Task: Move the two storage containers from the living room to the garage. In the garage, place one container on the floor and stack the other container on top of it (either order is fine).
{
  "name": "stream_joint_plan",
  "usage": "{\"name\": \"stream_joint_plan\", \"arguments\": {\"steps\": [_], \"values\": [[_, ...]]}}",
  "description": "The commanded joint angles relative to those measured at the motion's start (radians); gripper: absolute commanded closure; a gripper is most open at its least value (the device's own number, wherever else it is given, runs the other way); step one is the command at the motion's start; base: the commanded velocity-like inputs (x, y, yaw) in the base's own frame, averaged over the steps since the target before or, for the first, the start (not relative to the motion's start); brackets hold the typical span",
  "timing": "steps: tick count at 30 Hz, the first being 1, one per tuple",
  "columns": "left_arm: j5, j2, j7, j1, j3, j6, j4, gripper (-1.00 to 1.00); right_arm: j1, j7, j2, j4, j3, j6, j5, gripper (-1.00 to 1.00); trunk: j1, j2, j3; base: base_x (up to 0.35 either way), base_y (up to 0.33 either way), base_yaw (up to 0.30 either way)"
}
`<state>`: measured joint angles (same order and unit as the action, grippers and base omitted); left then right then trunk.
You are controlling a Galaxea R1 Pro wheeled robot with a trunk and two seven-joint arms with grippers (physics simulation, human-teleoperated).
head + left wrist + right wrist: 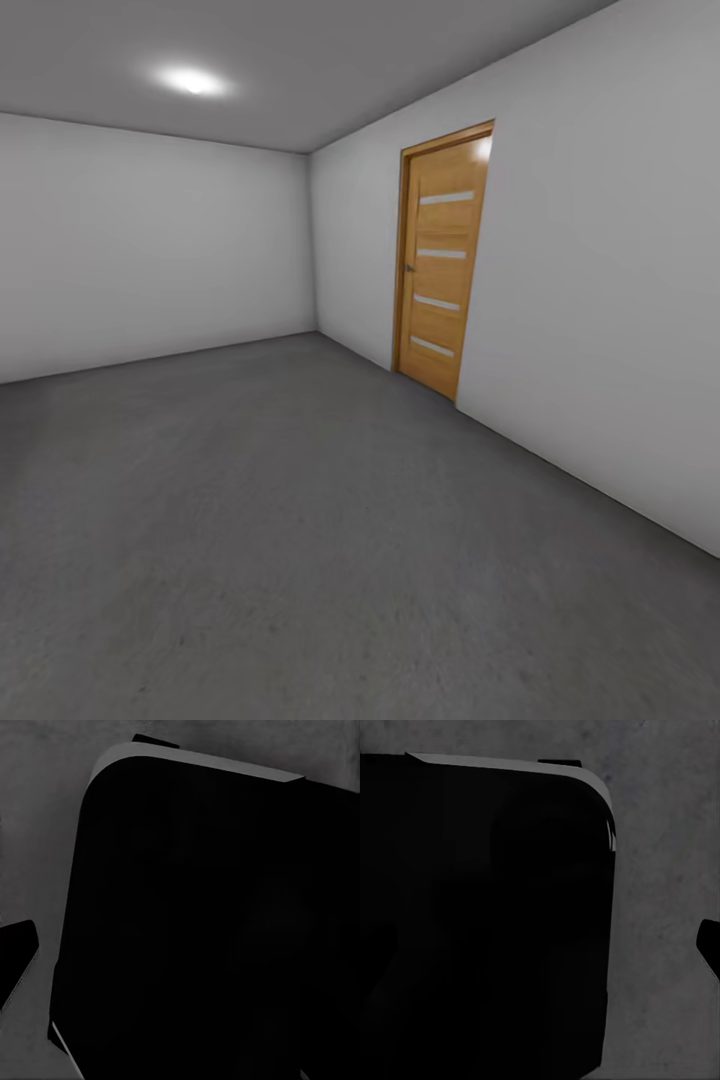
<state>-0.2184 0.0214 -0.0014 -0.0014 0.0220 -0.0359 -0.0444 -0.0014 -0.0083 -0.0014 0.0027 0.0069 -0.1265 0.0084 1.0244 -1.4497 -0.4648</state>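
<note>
the robot is in a bare room with a dark grey floor (300,540) that looks rough and speckled. it looks like the garage. pale white-grey walls (150,240) close it in. a wooden door (440,270) with pale strips sits in the wall at the upper right of the frame. a round light (195,82) glows on the ceiling at the upper left.

the two storage containers are not to be seen in this room, so they may not be here yet.

in each wrist view a big black shape with a rounded corner (187,922) (480,915) covers most of the picture, with grey floor past its edge. it may be part of the robot's own body, but it is too dark to tell. a small dark bit (16,956) pokes in at the lower left of the left wrist view, and another (710,945) at the right edge of the right wrist view. i cannot tell if the left pincer or the right pincer is open or closed.

my guess is that the bins are stiff, light and a bit slippery on their smooth walls. the rim or the two short ends would be good places to hold.

nothing stands in the way on this floor. there is lots of room to put one bin down and set the other on top.
</note>
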Motion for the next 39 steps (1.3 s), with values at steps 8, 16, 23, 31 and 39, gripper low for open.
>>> {"name": "stream_joint_plan", "arguments": {"steps": [8, 16, 23, 31, 39], "values": [[-0.006, 0.0, 0.0, 0.0, 0.001, -0.002, 0.0, -1.0, 0.0, 0.0, -0.001, 0.0, 0.004, -0.001, 0.001, -1.0, 0.001, 0.0, -0.001, 0.322, 0.074, 0.0], [-0.006, 0.0, 0.001, 0.0, 0.002, -0.005, 0.0, -1.0, 0.0, 0.0, -0.001, 0.0, 0.004, -0.001, 0.001, -1.0, 0.001, 0.0, -0.001, 0.322, 0.075, 0.0], [-0.006, 0.0, 0.001, 0.0, 0.003, -0.005, 0.0, -1.0, 0.0, -0.001, 0.0, 0.0, 0.005, 0.0, 0.001, -1.0, 0.001, 0.0, -0.001, 0.322, 0.075, 0.0], [-0.006, 0.0, 0.001, 0.0, 0.003, -0.005, 0.0, -1.0, 0.0, -0.001, -0.002, 0.0, 0.004, -0.003, 0.001, -1.0, 0.001, 0.0, -0.001, 0.322, 0.067, 0.0], [-0.006, 0.0, 0.001, 0.0, 0.003, -0.007, 0.0, -1.0, 0.0, -0.001, 0.002, 0.0, 0.002, -0.008, 0.001, -1.0, 0.001, 0.0, -0.001, 0.322, 0.009, -0.041]]}}
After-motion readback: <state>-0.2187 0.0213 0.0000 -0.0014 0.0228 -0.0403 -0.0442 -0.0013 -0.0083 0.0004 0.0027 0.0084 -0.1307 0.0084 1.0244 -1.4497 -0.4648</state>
